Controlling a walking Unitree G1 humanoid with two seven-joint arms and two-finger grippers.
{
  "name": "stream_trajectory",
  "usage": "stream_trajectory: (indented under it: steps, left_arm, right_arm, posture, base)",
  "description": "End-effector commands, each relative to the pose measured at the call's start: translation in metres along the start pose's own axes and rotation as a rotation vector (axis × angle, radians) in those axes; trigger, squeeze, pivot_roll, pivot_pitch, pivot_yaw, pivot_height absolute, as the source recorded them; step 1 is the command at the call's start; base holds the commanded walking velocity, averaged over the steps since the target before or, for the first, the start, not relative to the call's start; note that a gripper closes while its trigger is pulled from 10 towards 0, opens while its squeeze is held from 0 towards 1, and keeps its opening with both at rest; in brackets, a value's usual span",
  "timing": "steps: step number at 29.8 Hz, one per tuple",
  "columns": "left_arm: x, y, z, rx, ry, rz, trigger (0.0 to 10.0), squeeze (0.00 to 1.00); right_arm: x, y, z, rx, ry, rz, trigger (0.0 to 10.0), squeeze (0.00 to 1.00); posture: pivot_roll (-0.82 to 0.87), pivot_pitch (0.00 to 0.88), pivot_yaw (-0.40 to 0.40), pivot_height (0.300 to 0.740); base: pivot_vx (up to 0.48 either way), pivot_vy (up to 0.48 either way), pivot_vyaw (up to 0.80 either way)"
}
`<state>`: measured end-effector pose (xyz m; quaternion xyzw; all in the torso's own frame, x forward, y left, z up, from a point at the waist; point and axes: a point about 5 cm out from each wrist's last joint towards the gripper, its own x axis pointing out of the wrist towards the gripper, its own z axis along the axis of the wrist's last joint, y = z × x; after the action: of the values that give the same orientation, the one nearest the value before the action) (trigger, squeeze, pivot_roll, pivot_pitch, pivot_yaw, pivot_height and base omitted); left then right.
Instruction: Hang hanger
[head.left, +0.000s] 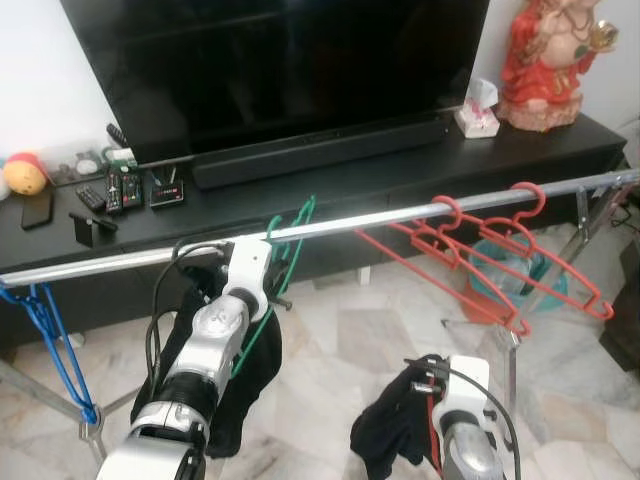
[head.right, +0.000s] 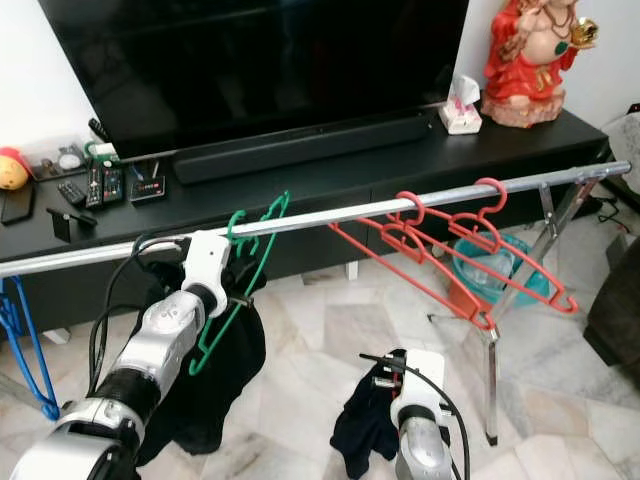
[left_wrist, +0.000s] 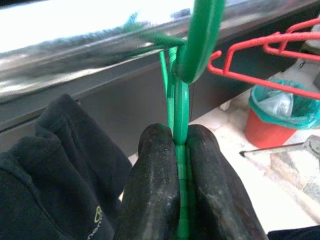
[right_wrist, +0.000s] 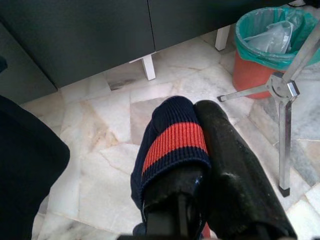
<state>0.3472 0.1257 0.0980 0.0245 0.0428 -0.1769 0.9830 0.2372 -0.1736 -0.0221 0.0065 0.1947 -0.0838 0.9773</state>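
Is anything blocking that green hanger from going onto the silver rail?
Nothing visible does. The left gripper is shut on the green hanger, whose hook already reaches the rail; the red hangers hang off to the right.

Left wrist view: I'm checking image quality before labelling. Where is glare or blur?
Left wrist view: the silver metal rail is blown out white and blurred, while the left gripper, shut on the green plastic hanger, is sharp. Left eye view: the rail shows mild glare; the glossy black television screen reflects faintly.

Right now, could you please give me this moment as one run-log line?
left gripper: shut on green hanger, hook over rail | right gripper: shut on dark garment
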Motion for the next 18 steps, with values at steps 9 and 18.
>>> stream_trajectory:
  steps: [9,18]
  left_arm:
    - [-0.04,0.016,-0.021,0.027,-0.004,0.009,10.0,0.0]
    - [-0.048,0.017,-0.028,0.023,0.024,0.024,10.0,0.0]
  right_arm:
    - [0.0,-0.002,0.004,-0.034,-0.04,0.008,10.0,0.0]
    - [0.006,-0.007,0.02,-0.04,-0.091,0.008,10.0,0.0]
  posture:
    - [-0.02,0.0,0.06,0.74]
    - [-0.02,0.0,0.05,0.74]
  base:
    - [0.0,0.0,0.0]
    - [0.0,0.0,0.0]
